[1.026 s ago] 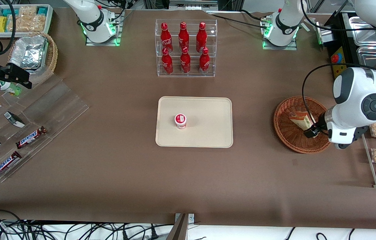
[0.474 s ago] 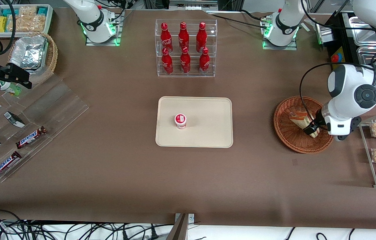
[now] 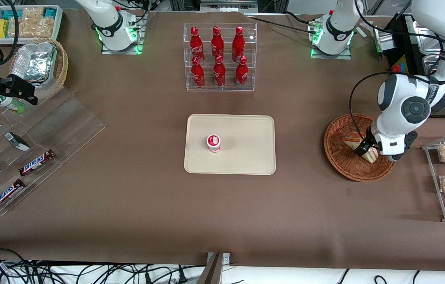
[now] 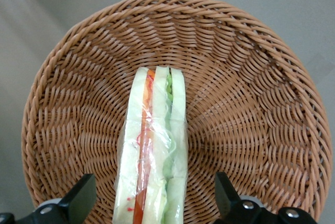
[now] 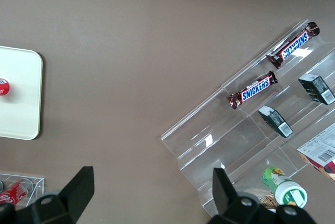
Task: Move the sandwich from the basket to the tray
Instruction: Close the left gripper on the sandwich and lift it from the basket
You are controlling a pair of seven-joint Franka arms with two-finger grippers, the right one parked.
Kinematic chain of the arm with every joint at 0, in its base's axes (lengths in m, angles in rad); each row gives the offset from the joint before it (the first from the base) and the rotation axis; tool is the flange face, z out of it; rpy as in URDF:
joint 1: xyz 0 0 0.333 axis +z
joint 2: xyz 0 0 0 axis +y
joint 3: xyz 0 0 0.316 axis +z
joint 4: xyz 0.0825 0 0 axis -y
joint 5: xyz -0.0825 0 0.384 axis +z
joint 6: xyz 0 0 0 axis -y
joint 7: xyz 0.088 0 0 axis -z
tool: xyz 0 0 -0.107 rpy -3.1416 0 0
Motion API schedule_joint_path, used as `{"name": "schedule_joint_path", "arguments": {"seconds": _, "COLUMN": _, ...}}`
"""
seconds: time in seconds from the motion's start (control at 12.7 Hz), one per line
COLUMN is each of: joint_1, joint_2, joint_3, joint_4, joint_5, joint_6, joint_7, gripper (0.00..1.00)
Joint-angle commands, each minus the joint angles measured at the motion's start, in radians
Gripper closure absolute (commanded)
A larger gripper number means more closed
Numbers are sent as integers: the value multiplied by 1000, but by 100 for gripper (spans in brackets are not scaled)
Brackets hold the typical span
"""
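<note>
Sandwich (image 4: 154, 150) lies between the spread end effector (image 4: 152, 205) fingers in basket (image 4: 251, 77)

Two Snickers bars (image 5: 252, 89) lay on a clear stepped stand (image 5: 230, 145); the tray (image 5: 18, 98) sat well apart on the brown surface (image 5: 131, 35).

Rough woven wicker basket (image 4: 251, 109) holds the sandwich (image 4: 154, 150) in glossy clear wrap.

The brown table (image 3: 135, 205) carries a flat cream-beige tray (image 3: 246, 157), a round reddish-brown wicker basket (image 3: 338, 161), a clear bottle rack (image 3: 220, 85) and a clear acrylic stand (image 3: 60, 130); the gripper (image 3: 365, 150) hangs over the basket.
</note>
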Motion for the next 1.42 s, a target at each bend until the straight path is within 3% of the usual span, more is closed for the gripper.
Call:
{"name": "schedule_joint_path", "arguments": {"seconds": 0.0, "joint_1": 2, "joint_2": -33, "joint_3": -6, "joint_4": -43, "joint_5": 30, "joint_6": 22, "joint_7": -48, "gripper": 0}}
{"name": "schedule_joint_path", "arguments": {"seconds": 0.24, "joint_1": -1, "joint_2": -28, "joint_3": -6, "joint_4": -43, "joint_5": 30, "joint_6": 22, "joint_7": -76, "gripper": 4}}
{"name": "schedule_joint_path", "arguments": {"seconds": 0.32, "joint_1": -1, "joint_2": -26, "joint_3": -6, "joint_4": -43, "joint_5": 30, "joint_6": 22, "joint_7": -83, "gripper": 25}}
{"name": "schedule_joint_path", "arguments": {"seconds": 0.39, "joint_1": -1, "joint_2": -26, "joint_3": -6, "joint_4": -43, "joint_5": 30, "joint_6": 21, "joint_7": -85, "gripper": 53}}
{"name": "schedule_joint_path", "arguments": {"seconds": 0.47, "joint_1": -1, "joint_2": -25, "joint_3": -6, "joint_4": -43, "joint_5": 30, "joint_6": 21, "joint_7": -85, "gripper": 65}}
{"name": "schedule_joint_path", "arguments": {"seconds": 0.95, "joint_1": -7, "joint_2": -31, "joint_3": -13, "joint_4": -26, "joint_5": 30, "joint_6": -14, "joint_7": -69, "gripper": 68}}
{"name": "schedule_joint_path", "arguments": {"seconds": 1.11, "joint_1": -7, "joint_2": -34, "joint_3": -48, "joint_4": 47, "joint_5": 30, "joint_6": -114, "joint_7": -42, "gripper": 68}}
{"name": "schedule_joint_path", "arguments": {"seconds": 1.34, "joint_1": -7, "joint_2": -34, "joint_3": -114, "joint_4": 198, "joint_5": 28, "joint_6": -338, "joint_7": 140, "gripper": 68}}
